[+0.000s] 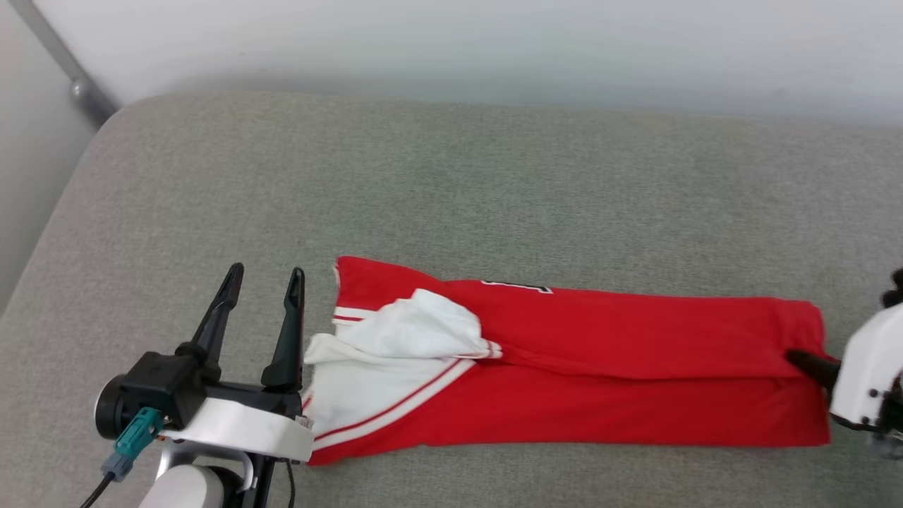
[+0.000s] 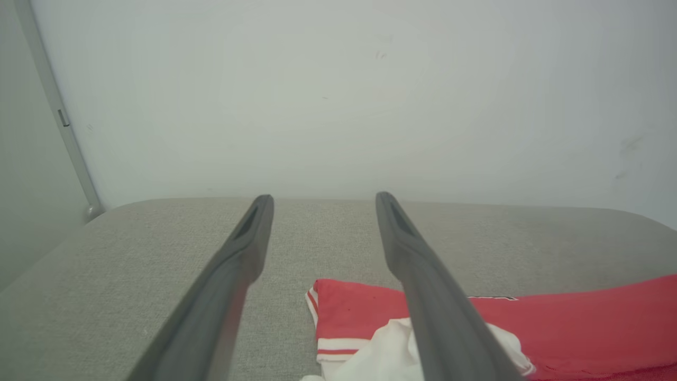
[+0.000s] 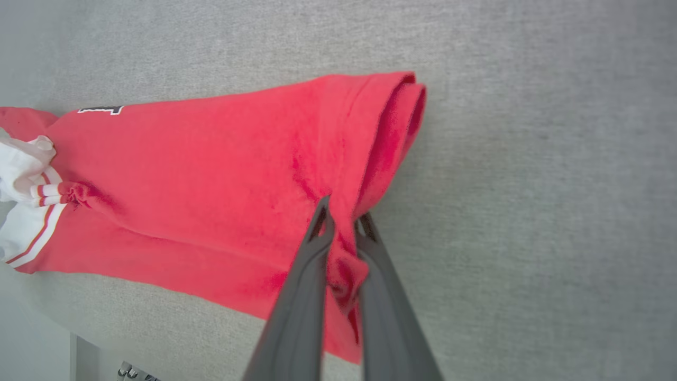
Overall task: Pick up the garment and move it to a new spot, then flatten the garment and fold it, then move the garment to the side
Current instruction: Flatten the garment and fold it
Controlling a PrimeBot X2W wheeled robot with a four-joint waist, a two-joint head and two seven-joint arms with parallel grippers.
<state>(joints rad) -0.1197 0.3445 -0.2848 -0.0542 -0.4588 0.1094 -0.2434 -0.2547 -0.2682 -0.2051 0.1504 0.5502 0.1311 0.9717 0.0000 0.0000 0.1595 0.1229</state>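
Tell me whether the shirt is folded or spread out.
Folded: the shirt lies as a narrow strip, its layers doubled over lengthwise, with a white sleeve bunched on top.

Grey woven-fabric padded surface (image 1: 451, 176), rounded far-left corner, butts against pale wall (image 1: 494, 42). One item on it: red short-sleeved T-shirt (image 1: 621, 339) with white sleeves, folded lengthwise into long strip, lying left-right. White sleeve (image 1: 416, 328) bunched on top at left end; hem (image 1: 815, 331) at right end.

Left tool (image 1: 267, 271) spread wide at lower left, right tool (image 3: 344, 211) pinched tight
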